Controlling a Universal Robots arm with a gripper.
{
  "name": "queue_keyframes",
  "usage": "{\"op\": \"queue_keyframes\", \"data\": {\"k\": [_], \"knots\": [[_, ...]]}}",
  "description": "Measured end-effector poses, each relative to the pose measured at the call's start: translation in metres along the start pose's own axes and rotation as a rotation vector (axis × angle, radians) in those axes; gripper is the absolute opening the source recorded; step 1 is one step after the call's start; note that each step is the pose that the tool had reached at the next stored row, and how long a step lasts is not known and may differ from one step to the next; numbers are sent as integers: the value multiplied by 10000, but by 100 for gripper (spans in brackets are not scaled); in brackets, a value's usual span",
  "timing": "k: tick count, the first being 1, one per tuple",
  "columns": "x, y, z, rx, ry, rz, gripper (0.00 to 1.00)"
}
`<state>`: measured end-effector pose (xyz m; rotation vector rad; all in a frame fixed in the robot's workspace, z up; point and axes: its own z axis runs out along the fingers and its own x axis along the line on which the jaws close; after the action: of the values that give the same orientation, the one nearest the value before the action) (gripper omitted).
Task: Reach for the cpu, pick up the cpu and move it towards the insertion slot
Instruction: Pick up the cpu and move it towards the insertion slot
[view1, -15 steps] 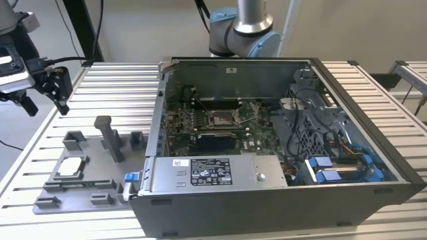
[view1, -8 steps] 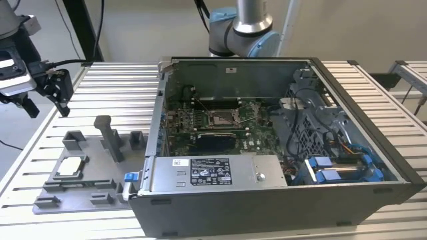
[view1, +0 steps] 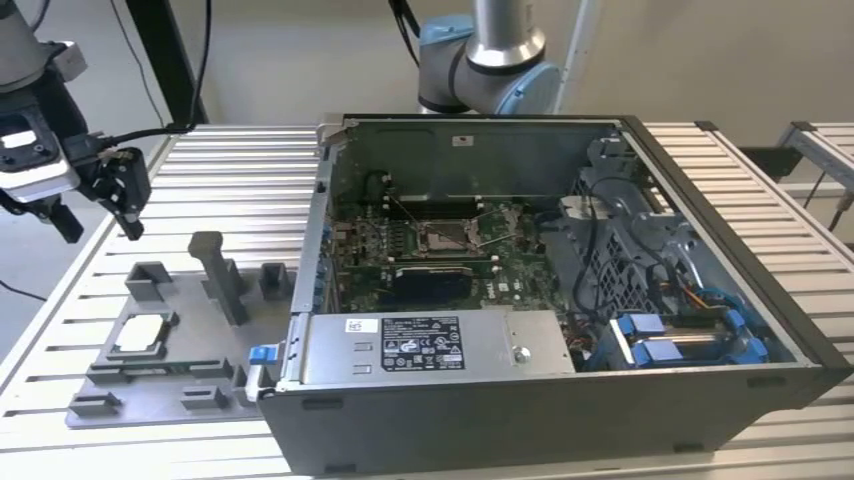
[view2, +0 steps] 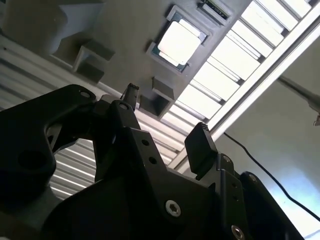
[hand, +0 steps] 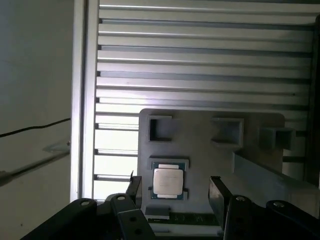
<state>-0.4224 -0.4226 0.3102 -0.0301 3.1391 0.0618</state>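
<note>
Jaws wide apart and empty, the gripper (view1: 98, 220) hangs above the slatted table (view1: 747, 170), out at ten o'clock in the exterior view. Down at eight o'clock the cpu (view1: 140, 335) lies flat in its pocket on the grey fixture (view1: 194, 347), well apart from the gripper. The first wrist view frames it between the spread fingertips (hand: 217, 195). Off at two o'clock from the cpu, the insertion slot (view1: 443, 237) sits inside the open computer case (view1: 534, 420).

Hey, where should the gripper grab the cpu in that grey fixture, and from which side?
Probably by two opposite thin edges of the cpu, coming straight down from above: it lies flat, metal top up, in a shallow pocket of the grey fixture, leaving only edges to pinch.
</note>
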Motion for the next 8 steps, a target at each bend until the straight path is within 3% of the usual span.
{"op": "queue_keyframes", "data": {"k": [8], "knots": [[1,-22,123,0,1,0,100]]}}
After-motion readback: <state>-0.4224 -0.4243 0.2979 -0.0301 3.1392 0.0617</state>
